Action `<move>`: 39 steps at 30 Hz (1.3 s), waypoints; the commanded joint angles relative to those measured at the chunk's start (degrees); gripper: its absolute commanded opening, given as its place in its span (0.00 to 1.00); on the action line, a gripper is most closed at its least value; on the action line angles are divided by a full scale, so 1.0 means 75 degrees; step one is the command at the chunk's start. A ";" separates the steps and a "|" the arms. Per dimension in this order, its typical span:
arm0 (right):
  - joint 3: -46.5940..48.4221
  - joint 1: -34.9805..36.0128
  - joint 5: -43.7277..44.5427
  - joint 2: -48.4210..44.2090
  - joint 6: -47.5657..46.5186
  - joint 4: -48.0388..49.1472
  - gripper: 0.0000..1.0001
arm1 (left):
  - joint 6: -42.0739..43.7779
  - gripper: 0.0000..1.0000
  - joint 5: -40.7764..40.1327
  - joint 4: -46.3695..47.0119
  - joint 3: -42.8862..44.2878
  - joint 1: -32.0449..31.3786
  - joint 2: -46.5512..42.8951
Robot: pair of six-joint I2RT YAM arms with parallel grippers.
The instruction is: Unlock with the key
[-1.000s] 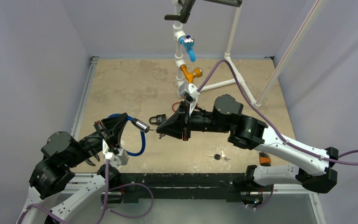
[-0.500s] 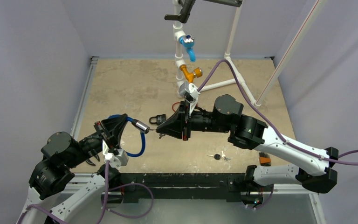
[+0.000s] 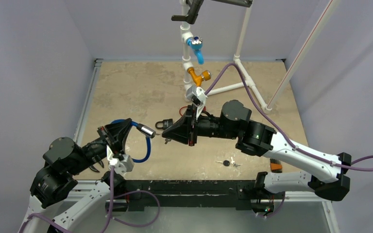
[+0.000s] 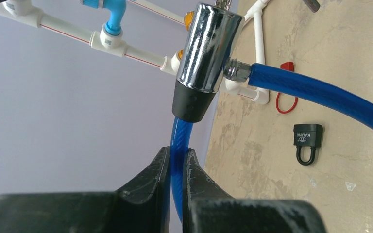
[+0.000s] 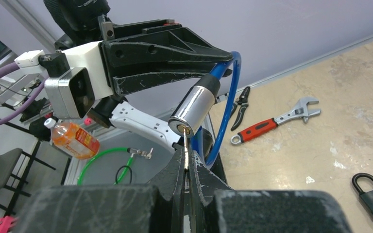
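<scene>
Item 1. Blue plastic-coated cable lock [image 3: 147, 148] with a chrome cylinder body [image 5: 192, 109] and black end cap. Held above the beige stone-patterned table [image 3: 126, 87], near its front left. The cylinder's keyhole end faces the right arm.

Item 2. Left gripper [image 4: 177, 155]. Fingers clamped on the blue cable just below the cylinder's black cap.

Item 3. Right gripper [image 5: 185, 158]. Fingers pressed together on a small silver key [image 5: 186, 145]. The key's tip meets the brass keyhole on the cylinder's end face; how far it has entered cannot be told.

Item 4. Small black padlock [image 3: 165, 124] with closed shackle. Lies flat on the table just behind the right gripper, apart from the cable lock.

Item 5. Loose keys with a black head [image 3: 227, 163]. On the table near the front edge, beneath the right arm.

Item 6. Adjustable wrench with red handle [image 5: 272, 124] and black-handled pliers [image 5: 240, 104]. They lie side by side on the table by its left edge.

Item 7. White plastic pipe frame with a blue valve [image 3: 196, 48] above an orange valve [image 3: 196, 76], standing at the table's rear
</scene>
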 commanded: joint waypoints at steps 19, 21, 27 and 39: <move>-0.0472 -0.0037 0.0734 0.0347 0.0563 0.1210 0.00 | -0.0041 0.00 0.0425 0.0328 0.0556 0.0049 0.0071; -0.0496 -0.0027 0.0668 0.0435 0.0623 0.1327 0.00 | -0.0024 0.00 0.0555 0.0106 0.0711 0.0045 0.0182; -0.0476 -0.0019 0.0496 0.0735 0.0682 0.1690 0.00 | -0.0272 0.00 0.1151 -0.0638 0.1520 0.0047 0.0772; -0.0454 -0.0009 0.0514 0.0392 0.0614 0.1457 0.42 | -0.0794 0.00 0.1374 -0.1342 0.1579 0.0038 0.1040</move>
